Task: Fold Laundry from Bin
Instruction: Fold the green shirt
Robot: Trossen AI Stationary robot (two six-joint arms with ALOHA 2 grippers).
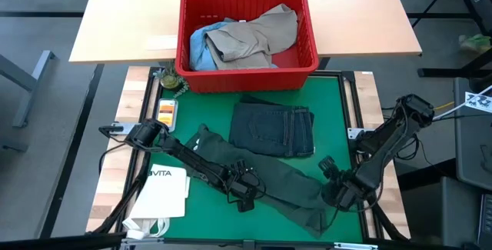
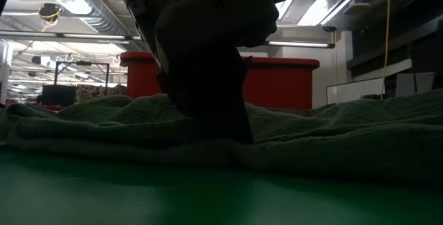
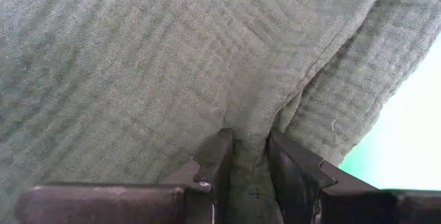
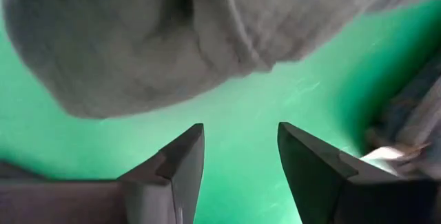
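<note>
Overhead, the red bin (image 1: 247,41) sits at the far edge of the green mat (image 1: 342,111), straddling onto the pale wooden table (image 1: 131,19) behind it. Inside the bin lie a khaki-tan garment (image 1: 257,38) and, beside it, a bit of light blue denim (image 1: 198,46). Just in front of the bin, folded dark trousers (image 1: 273,129) lie flat on the mat. Nearer than the trousers, the dark green shirt (image 1: 265,179) stretches in a long crumpled band across the mat. The left gripper (image 1: 244,188) is down on the shirt's middle; the right gripper (image 1: 337,192) is at the shirt's other end, beside the cloth. A white paper bag (image 1: 165,192) marked VITA lies beside the mat's edge, near the left arm.

At table height, a dark gripper body (image 2: 208,66) fills the centre, pressed down into the shirt's folds (image 2: 332,138), with the bin's red wall (image 2: 284,83) behind.

From the left wrist, the two dark fingers (image 3: 213,165) are clenched on a raised fold of the green shirt (image 3: 172,65), cloth pinched between them.

From the right wrist, the fingers (image 4: 182,162) stand apart with only bare mat (image 4: 241,120) between them, released; the shirt's rounded edge (image 4: 124,52) hangs just beyond their tips, untouched.
</note>
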